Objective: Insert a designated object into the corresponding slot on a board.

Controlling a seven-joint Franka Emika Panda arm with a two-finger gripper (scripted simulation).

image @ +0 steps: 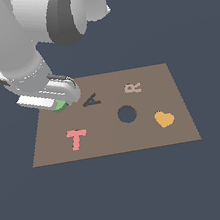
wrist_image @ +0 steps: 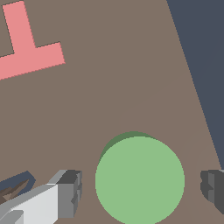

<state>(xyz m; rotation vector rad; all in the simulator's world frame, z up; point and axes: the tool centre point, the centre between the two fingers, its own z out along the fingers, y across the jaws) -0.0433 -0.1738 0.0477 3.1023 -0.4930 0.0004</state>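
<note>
While my pincer [wrist_image: 139,188] hangs low over the far corner of the board [image: 152,135] on the exterior view's left, I can see in the wrist view that its jaws stand wide apart, one finger [wrist_image: 65,194] on either side of the green disc [wrist_image: 140,180] with a clear gap on both sides, so it has hold of nothing yet. Only a sliver of that disc shows under the hand in the exterior view, and it lies flat on the board. Just beside the hand sits the dark A-shaped cutout [image: 92,101], and nearer the camera lies the pink T [image: 77,138]. Further toward the exterior view's right are the pale R [image: 133,87], the round hole [image: 127,113] and the orange heart [image: 164,118]. I judge the task barely begun: the approach looks done, while closing on the disc, lifting, carrying and seating it in the hole all remain.
</note>
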